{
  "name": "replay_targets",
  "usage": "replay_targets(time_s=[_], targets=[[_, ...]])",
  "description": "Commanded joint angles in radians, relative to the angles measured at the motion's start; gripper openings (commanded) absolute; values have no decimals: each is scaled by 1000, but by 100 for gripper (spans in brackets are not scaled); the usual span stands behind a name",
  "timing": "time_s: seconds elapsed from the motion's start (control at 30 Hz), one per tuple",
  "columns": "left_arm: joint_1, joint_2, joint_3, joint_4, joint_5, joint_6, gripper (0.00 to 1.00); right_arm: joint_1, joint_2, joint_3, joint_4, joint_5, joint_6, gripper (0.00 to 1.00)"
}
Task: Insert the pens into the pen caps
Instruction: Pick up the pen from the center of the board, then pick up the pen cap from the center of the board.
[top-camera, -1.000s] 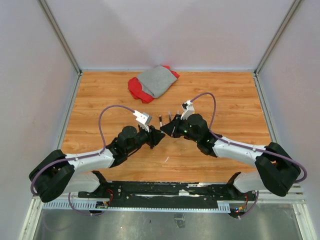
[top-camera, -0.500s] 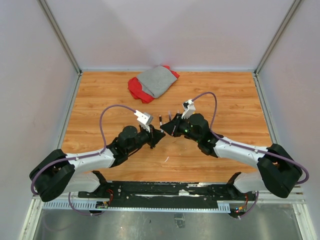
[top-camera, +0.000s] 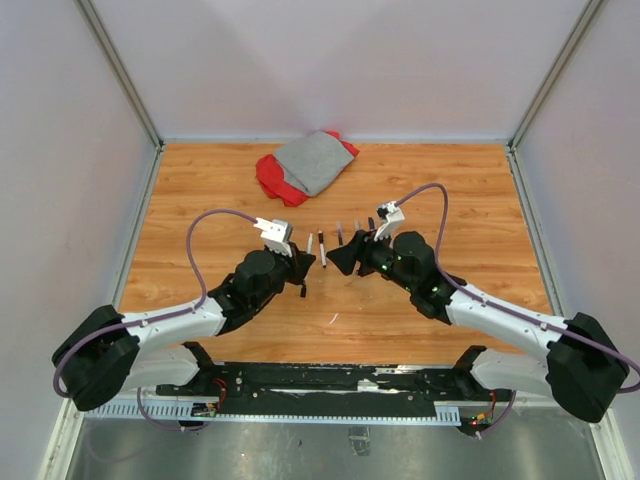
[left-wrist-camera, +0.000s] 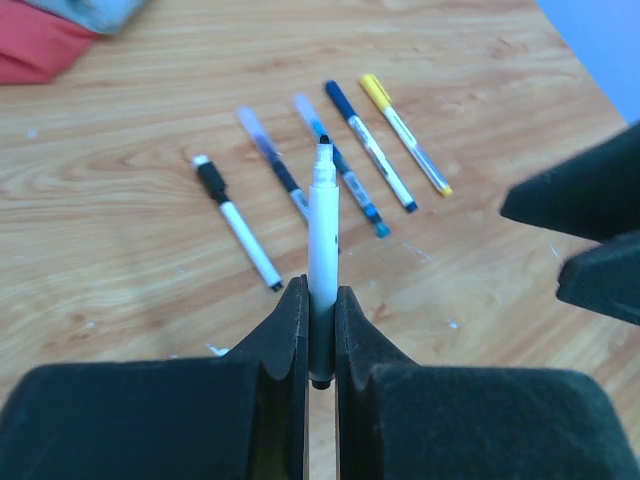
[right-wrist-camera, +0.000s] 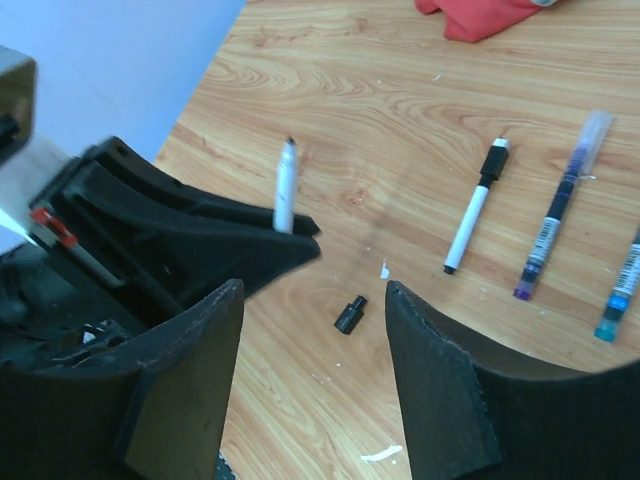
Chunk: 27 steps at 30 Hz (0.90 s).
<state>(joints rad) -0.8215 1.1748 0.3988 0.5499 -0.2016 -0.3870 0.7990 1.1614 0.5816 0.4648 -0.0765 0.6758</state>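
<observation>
Taking the upright white marker pen with the dark tip as the reference: its lower end is pinched in the left gripper, above the wooden table. Beyond that pen, five more lie flat on the table in a fan. The white pen with a black cap is furthest left, then the clear purple-tinted pen, the clear teal-ended pen, the white pen with a dark blue cap, and the yellow pen furthest right. The little black tube cap lies on the table near the upright pen, in front of it, and the right gripper's fingers are spread wide. The red and grey folded cloth sits well behind the pen, near the table's far edge.
</observation>
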Motion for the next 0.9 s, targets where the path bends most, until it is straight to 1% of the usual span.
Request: replay_targets(time_s=[0.0,0.13,0.2,0.27,0.33,0.4,0.53,0.67,0.8,0.87], targets=[[24,-89,-10,-31,-192,-34,1,19,-51,-9,-130,66,-125,61],[142,-144,-46,-64,-165,-122,0,24,-34,54,-297,89,-153,65],[194,-158,-53,-85,-157,-150,0,47,-16,72,-323,94,-168,66],[214,-171,-54,-113,-188,-165,0,86,4,90,-337,114,-209,68],[219,-188,-57,-131,-217,-170,1,120,34,131,-375,113,-291,70],[220,-210,-66,-133,-235,-171,1,139,58,179,-421,89,-414,71],[222,-235,-71,-153,-279,-178,0,144,81,199,-383,-43,-649,73],[250,-232,-70,-168,-282,-194,1,144,130,228,-400,-137,-833,74],[315,-216,-80,-165,-204,-231,1,144,199,283,-467,-236,-968,76],[337,-203,-80,-163,-173,-244,0,144,233,292,-465,-261,-1011,80]])
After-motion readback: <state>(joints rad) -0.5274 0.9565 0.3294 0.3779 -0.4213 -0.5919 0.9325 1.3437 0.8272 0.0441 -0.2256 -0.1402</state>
